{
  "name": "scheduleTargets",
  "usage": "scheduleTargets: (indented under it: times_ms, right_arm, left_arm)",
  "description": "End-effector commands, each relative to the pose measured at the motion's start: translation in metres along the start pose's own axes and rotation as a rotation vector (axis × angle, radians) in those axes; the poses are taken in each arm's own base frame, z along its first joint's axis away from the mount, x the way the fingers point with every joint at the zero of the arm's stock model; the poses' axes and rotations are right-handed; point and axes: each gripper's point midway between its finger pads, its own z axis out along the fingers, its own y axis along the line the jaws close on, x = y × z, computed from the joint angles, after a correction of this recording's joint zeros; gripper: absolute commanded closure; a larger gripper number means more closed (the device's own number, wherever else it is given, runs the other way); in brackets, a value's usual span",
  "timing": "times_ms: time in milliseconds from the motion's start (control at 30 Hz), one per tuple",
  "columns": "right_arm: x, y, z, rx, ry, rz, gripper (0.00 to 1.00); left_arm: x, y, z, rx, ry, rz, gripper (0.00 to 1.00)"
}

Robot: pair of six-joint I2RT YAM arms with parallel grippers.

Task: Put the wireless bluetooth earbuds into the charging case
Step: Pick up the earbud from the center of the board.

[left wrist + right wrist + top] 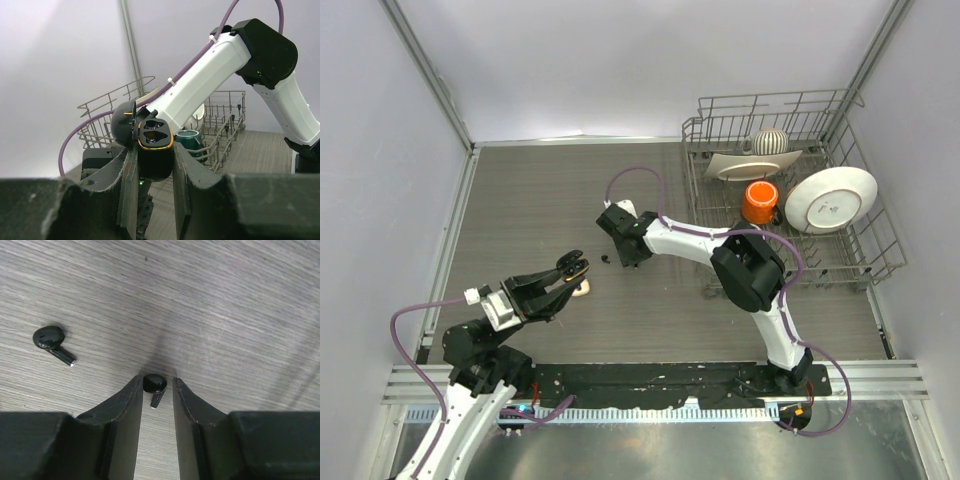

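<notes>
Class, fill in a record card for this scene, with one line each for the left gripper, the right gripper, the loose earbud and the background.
Left gripper: shut on black charging case, lid open
Right gripper: open, straddling a black earbud on the table
Second black earbud: lying apart on the table
Background: dish rack holding an orange mug

nothing to read
no letters, numbers or logos legible on the charging case (155, 152), earbuds (49, 338) or plates (830, 198).
</notes>
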Motion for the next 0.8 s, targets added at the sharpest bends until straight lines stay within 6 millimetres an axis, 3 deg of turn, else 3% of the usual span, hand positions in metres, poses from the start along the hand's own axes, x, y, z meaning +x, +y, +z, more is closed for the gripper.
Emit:
scheduleTargets:
  times_ms: [0, 233, 633, 767]
  right_arm:
    - [-0.009, -0.0027, -0.0099, 0.048, -0.018, 0.114, 0.65]
    - [-0.0114, -0.0031, -0.0129, 0.048, -0.03, 0.136, 0.65]
    - [-0.0093, -0.0002, -0.0082, 0.024, -0.021, 0.085, 0.75]
    - [-0.0087, -0.0013, -0.0091, 0.021, -0.025, 0.067, 0.86]
  left_arm:
    - [-0.0249, 0.0003, 0.0017, -0.008, -0.056, 0.043, 1.0]
    - [-0.0265, -0.0005, -0.0006, -0.012, -0.06, 0.047, 1.0]
    - [-0.0295, -0.0009, -0.0027, -0.018, -0.055, 0.055, 1.0]
    - [-0.0298, -0.0001, -0.0018, -0.019, -0.053, 0.054, 1.0]
